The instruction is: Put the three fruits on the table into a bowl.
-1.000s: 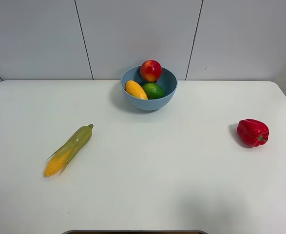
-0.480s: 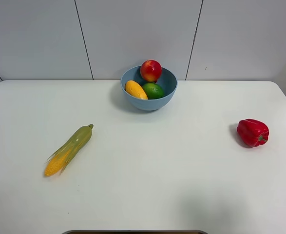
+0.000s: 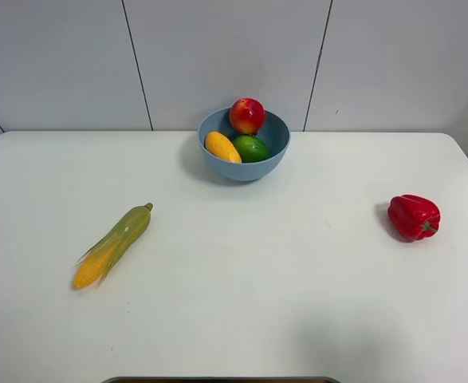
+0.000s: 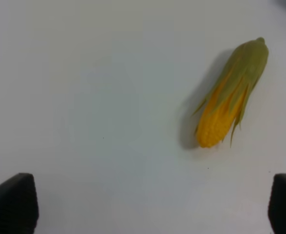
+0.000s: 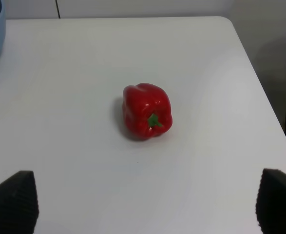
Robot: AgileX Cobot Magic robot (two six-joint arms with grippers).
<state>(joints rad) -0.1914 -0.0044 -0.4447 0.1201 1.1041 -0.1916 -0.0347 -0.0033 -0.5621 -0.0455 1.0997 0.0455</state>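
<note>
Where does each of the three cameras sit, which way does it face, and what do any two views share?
Exterior high: mounted above, facing the wall across the table; bowl holding apple, mango, lime; no robot parts.
Left wrist: looks down on the corn cob; open left gripper fingertips at the corners.
Right wrist: faces the bell pepper; open right gripper fingertips show.
Shared: each wrist view's vegetable also appears in the exterior view.

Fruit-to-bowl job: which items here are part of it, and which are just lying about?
Part of the job:
- apple, in the bowl
- mango, in the bowl
- lime, in the bowl

Just lying about on the table:
- corn cob
- red bell pepper
</note>
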